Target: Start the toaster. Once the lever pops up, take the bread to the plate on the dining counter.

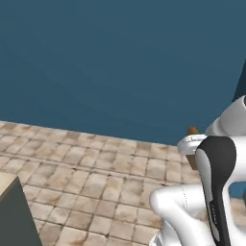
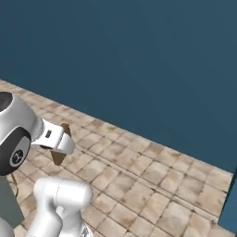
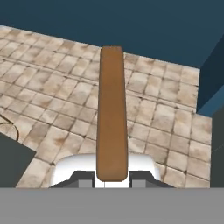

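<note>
Facing a broad dark blue wall and a floor of worn tan tiles, the base cameras are showing nothing yet of the plate, only the corner of a grey-sided counter with a tan top at the lower left of the left view, so which way the drop-off lies from the hand cannot be told from here. The white arm is carrying its load in the air over the tiles, well clear of them. In the hand view the bread is running straight out from between the finger tips, its long axis lying along the line of the hand and its thin edge turned to the camera; the hand is closed tight on the slice's near end. In the right base view the brown slice is poking out above and below the white hand. No brand, label or writing is showing anywhere but on the arm.
</note>
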